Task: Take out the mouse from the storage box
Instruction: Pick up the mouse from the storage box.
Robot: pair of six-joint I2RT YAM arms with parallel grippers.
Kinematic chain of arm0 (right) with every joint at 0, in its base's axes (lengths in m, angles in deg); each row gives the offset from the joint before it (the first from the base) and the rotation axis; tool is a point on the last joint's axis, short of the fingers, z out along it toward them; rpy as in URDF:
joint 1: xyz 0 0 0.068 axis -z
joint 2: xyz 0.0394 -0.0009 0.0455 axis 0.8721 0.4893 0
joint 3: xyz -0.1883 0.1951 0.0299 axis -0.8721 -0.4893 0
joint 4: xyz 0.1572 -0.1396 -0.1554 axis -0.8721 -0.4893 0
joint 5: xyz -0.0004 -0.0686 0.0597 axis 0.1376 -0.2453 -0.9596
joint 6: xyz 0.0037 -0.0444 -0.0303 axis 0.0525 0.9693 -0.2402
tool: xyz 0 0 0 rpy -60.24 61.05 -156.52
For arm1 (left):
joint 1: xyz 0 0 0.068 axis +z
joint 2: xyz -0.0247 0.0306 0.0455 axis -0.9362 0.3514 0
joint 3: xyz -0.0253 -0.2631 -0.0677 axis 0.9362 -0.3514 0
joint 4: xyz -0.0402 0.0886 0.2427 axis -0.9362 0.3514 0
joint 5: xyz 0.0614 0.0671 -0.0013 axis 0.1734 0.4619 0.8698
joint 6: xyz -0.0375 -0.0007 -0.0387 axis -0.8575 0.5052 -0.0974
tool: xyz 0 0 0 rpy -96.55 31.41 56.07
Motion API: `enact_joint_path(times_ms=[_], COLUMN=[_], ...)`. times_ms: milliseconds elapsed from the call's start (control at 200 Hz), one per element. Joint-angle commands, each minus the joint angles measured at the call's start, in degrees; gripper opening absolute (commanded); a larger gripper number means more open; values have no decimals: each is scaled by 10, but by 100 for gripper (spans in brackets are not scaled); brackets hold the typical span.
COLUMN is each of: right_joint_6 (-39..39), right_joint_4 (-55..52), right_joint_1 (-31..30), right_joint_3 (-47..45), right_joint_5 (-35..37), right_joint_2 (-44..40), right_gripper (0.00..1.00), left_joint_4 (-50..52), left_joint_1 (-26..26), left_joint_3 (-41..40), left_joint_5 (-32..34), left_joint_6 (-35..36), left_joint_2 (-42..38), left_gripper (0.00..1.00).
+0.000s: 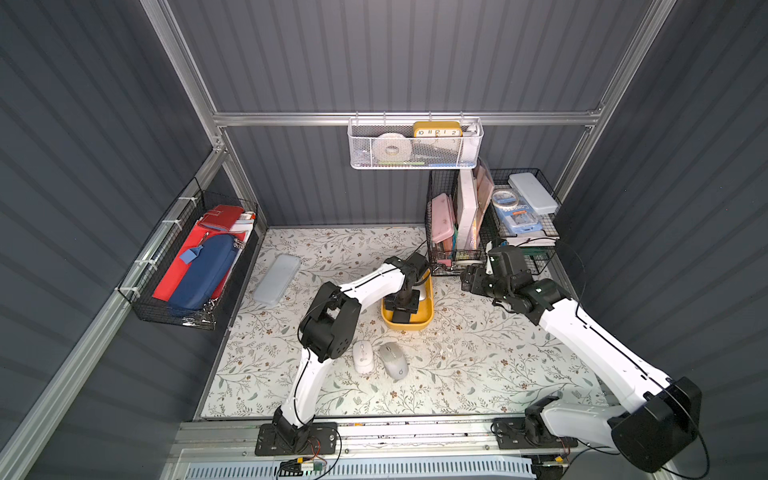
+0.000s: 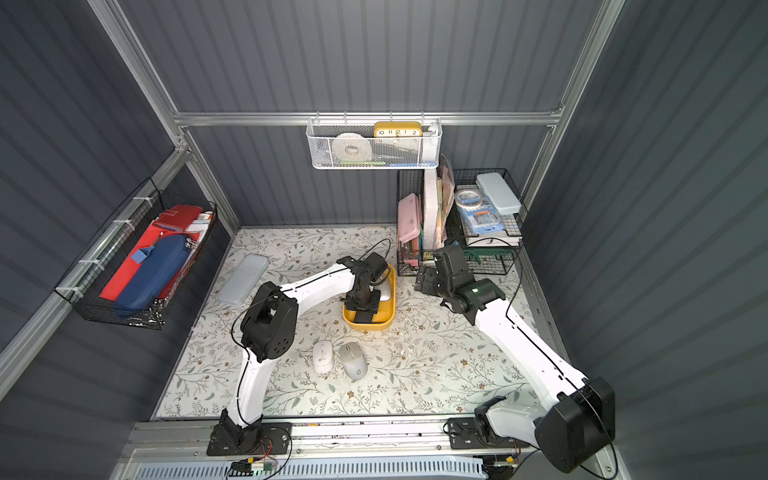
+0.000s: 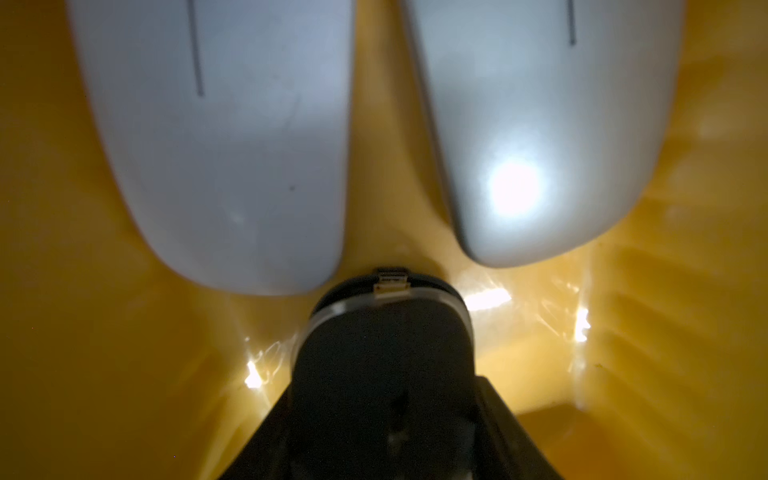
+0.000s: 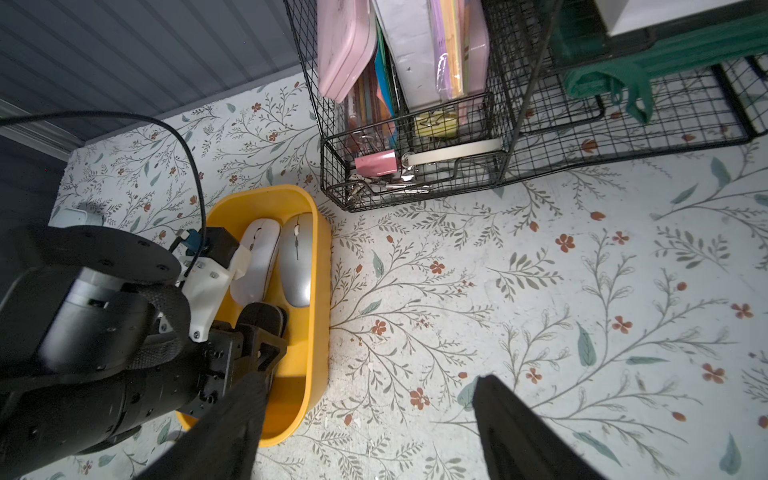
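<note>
The mustard-yellow storage box (image 1: 409, 326) (image 2: 368, 325) stands mid-mat. A white mouse (image 4: 257, 253) (image 3: 224, 145) and a silver mouse (image 4: 296, 262) (image 3: 540, 124) lie side by side at its far end. My left gripper (image 4: 266, 316) (image 3: 388, 291) is down inside the box, closed on a black object. Its tip sits just short of the gap between the two mice. My right gripper (image 4: 370, 378) (image 1: 468, 281) is open and hovers over the mat right of the box (image 4: 318, 332). A white mouse (image 1: 363, 356) and a grey mouse (image 1: 392, 360) lie on the mat in front of the box.
A black wire basket (image 1: 457, 253) (image 4: 415, 183) full of stationery stands just behind the right gripper. A white mesh basket (image 1: 415, 145) hangs on the back rail and another wire basket (image 1: 187, 257) on the left wall. A pale case (image 1: 277, 279) lies at the mat's left.
</note>
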Motion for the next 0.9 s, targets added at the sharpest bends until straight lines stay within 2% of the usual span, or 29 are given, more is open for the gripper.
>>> enact_joint_path(times_ms=[0, 200, 320, 480, 660, 895], right_joint_6=[2, 4, 7, 15, 17, 21], right_joint_4=[15, 15, 9, 2, -3, -6], right_joint_1=[2, 3, 2, 6, 13, 14], right_joint_3=[-2, -2, 1, 0, -2, -20], right_joint_5=[-5, 0, 9, 20, 15, 5], right_joint_2=[-12, -15, -15, -16, -44, -65], right_gripper=[83, 83, 83, 83, 83, 83], left_joint_4=[60, 97, 107, 61, -28, -58], left_joint_1=[-2, -2, -2, -14, -57, -150], left_joint_3=[38, 107, 126, 56, -59, -121], left_joint_5=[24, 37, 15, -58, -142, -146], left_joint_6=[-15, -17, -20, -45, -128, -229], left_joint_2=[-38, -37, -48, -109, -179, -194], left_gripper=[0, 0, 0, 0, 0, 0])
